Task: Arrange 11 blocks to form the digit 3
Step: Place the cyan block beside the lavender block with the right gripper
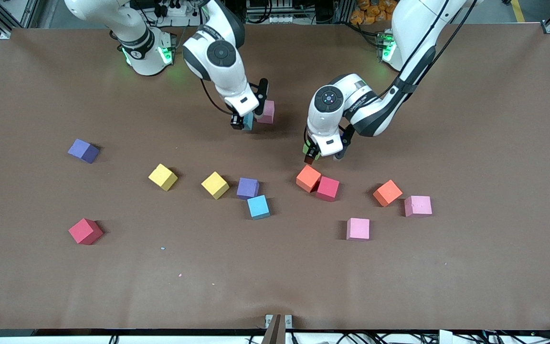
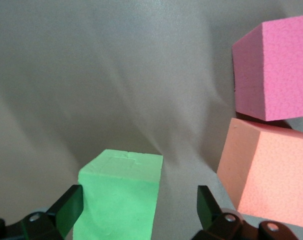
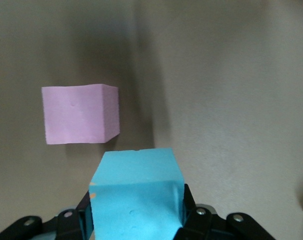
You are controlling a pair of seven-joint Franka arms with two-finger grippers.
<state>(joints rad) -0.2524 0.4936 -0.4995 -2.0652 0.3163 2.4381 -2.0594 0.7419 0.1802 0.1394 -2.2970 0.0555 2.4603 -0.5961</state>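
Note:
My right gripper (image 1: 245, 122) (image 3: 136, 200) is shut on a light blue block (image 1: 248, 121) (image 3: 136, 192), held well above the table near a pink block (image 1: 268, 112) (image 3: 80, 114) in the middle of the table toward the robots' bases. My left gripper (image 1: 322, 154) (image 2: 139, 197) is open around a green block (image 1: 311, 154) (image 2: 119, 200). The block touches one finger, with a gap to the other. Just nearer the front camera lie an orange block (image 1: 308, 178) (image 2: 264, 170) and a red block (image 1: 327, 188) (image 2: 276, 70), touching each other.
Loose blocks are scattered across the table's middle: purple (image 1: 83, 151), yellow (image 1: 163, 177), yellow (image 1: 215, 185), purple (image 1: 248, 188), light blue (image 1: 258, 207), orange (image 1: 387, 193), pink (image 1: 417, 206), pink (image 1: 358, 229) and red (image 1: 85, 231).

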